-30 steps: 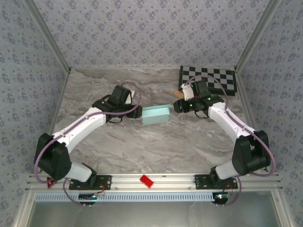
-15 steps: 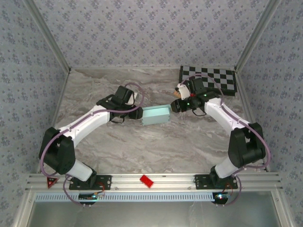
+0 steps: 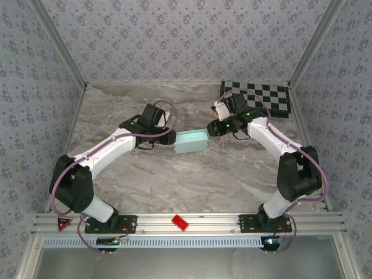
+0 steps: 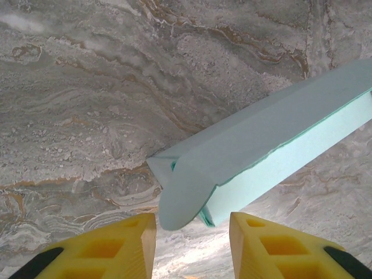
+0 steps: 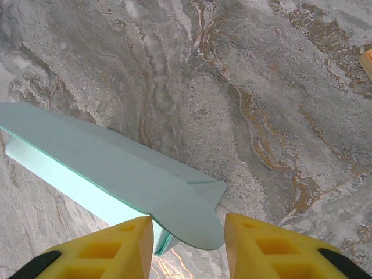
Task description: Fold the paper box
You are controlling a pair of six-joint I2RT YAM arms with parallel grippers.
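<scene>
Pale blue paper box [image 3: 190, 141] on the marble surface [image 3: 174, 186]
It lies near the middle, between the two arms. The left claw [image 4: 192, 224] is spread, with the box's round end flap just between its tips. The right claw [image 5: 189, 224] is spread too, around the flap at the other end.

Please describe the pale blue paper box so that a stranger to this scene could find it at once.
Start at the grey marbled table. Near its middle lies a small, plain, rectangular mint-blue card box. Unlike the black-and-white checkered board in the far right corner, it has one pale colour and no pattern.
</scene>
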